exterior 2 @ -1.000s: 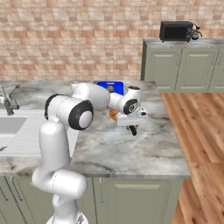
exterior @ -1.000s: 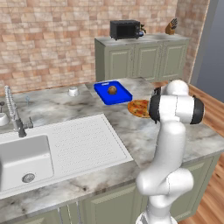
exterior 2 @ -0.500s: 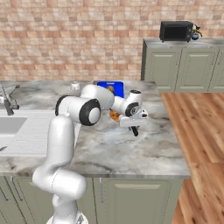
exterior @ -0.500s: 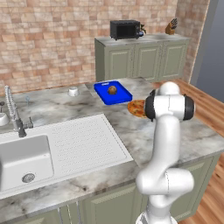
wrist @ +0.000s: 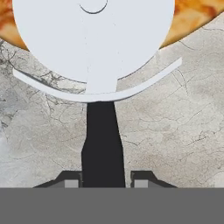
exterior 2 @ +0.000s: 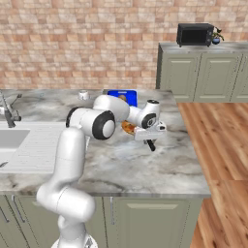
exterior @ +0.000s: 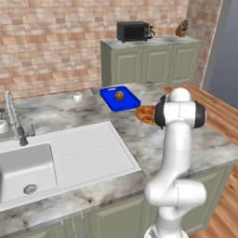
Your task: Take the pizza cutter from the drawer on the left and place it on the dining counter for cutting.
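Pizza cutter held over the table beside the pizza

The hand (exterior 2: 151,142) grips the pizza cutter (wrist: 98,65) by its black handle, low over the marble table (exterior 2: 145,167); its pale wheel overlaps the pizza (wrist: 192,15) edge, near the blue tray (exterior: 126,103).

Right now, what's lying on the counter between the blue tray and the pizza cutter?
A pizza lies between the blue tray and the pizza cutter, on the dining counter. The left base view shows it beside the tray.
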### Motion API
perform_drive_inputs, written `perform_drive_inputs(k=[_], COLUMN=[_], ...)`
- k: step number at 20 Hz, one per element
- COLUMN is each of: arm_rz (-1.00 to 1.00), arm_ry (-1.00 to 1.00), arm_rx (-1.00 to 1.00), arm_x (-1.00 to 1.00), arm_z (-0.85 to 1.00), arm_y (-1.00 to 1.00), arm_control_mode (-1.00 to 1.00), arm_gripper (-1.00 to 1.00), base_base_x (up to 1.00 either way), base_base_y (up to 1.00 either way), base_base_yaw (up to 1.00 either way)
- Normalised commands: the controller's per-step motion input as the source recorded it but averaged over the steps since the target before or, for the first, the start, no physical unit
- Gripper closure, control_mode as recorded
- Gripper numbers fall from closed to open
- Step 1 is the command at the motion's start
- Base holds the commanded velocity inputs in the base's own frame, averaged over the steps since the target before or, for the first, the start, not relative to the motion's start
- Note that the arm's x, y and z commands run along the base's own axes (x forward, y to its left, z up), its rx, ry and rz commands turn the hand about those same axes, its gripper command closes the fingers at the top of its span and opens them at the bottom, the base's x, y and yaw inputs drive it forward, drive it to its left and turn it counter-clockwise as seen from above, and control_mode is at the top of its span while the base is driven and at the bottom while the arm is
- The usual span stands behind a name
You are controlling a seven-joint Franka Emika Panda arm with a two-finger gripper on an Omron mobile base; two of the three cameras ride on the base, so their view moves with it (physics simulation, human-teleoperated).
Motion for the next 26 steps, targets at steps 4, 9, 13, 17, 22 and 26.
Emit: perform_drive_inputs(k=[4,9,13,17,22,26], arm_rz=[0.00,0.00,0.00,0.00,0.00,0.00], arm_ry=[0.00,0.00,0.00,-0.03,-0.09,-0.02], arm_rx=[0.00,0.00,0.00,0.00,0.00,0.00], arm_x=[0.00,0.00,-0.09,-0.03,0.00,-0.24], arm_z=[0.00,0.00,0.03,0.47,0.81,0.97], arm_y=[0.00,0.00,0.00,0.00,0.00,0.17], arm_control_mode=[-1.00,-1.00,-1.00,-1.00,-1.00,-1.00], arm_gripper=[-1.00,-1.00,-1.00,-1.00,-1.00,-1.00], base_base_x=[0.00,0.00,0.00,0.00,0.00,0.00], base_base_y=[0.00,0.00,0.00,0.00,0.00,0.00], base_base_yaw=[0.00,0.00,0.00,0.00,0.00,0.00])
